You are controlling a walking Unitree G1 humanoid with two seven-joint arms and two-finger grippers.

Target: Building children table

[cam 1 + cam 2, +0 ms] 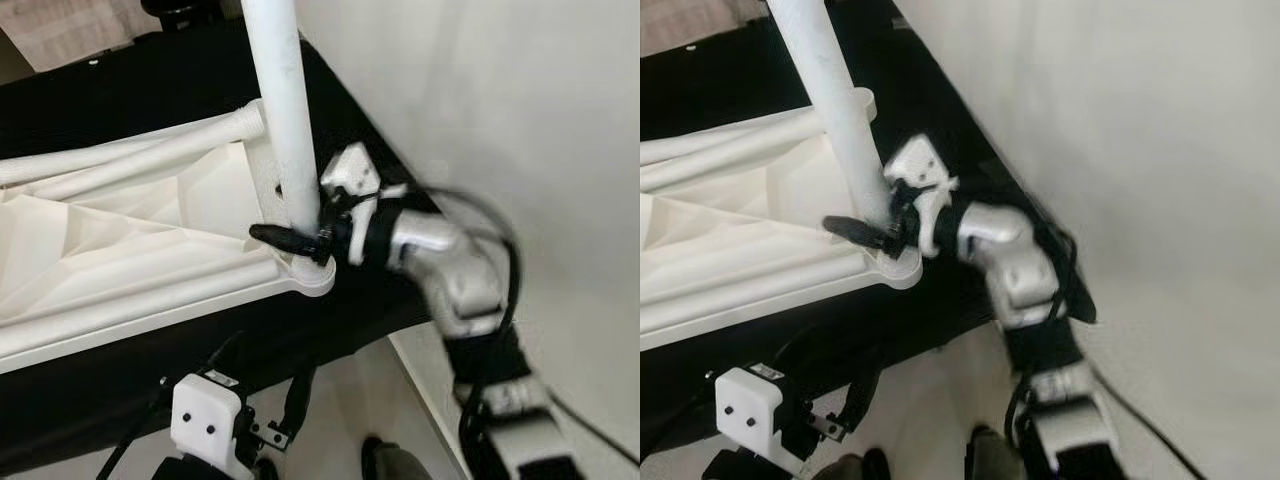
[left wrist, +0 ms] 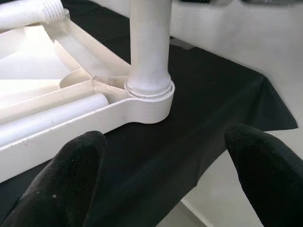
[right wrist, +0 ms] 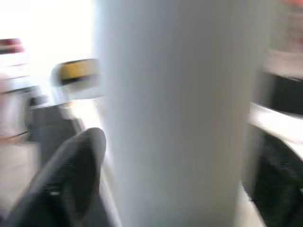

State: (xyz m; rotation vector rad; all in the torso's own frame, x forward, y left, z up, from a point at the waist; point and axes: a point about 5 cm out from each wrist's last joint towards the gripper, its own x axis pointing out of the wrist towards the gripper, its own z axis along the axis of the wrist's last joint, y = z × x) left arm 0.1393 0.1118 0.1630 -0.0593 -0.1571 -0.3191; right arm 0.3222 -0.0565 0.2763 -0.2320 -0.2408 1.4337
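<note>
The white children's table top (image 1: pixel 120 270) lies upside down on a black-covered surface (image 1: pixel 370 310). One white table leg (image 1: pixel 285 110) stands upright in the corner socket (image 2: pixel 151 101) nearest me. My right gripper (image 1: pixel 295 228) is open around this leg just above the socket, one black finger (image 1: pixel 275 236) crossing in front of it. In the right wrist view the leg (image 3: pixel 175 113) sits between the fingers. My left gripper (image 2: pixel 163 137) hangs open below the surface's front edge, pointing at the socket and holding nothing. Three loose legs (image 1: pixel 130 152) lie across the table's underside.
A white wall (image 1: pixel 520 120) rises close on the right, beside my right arm. The black cover's corner (image 2: pixel 279 113) hangs over pale floor (image 1: pixel 340 430). The left wrist camera box (image 1: pixel 207 418) sits low in front.
</note>
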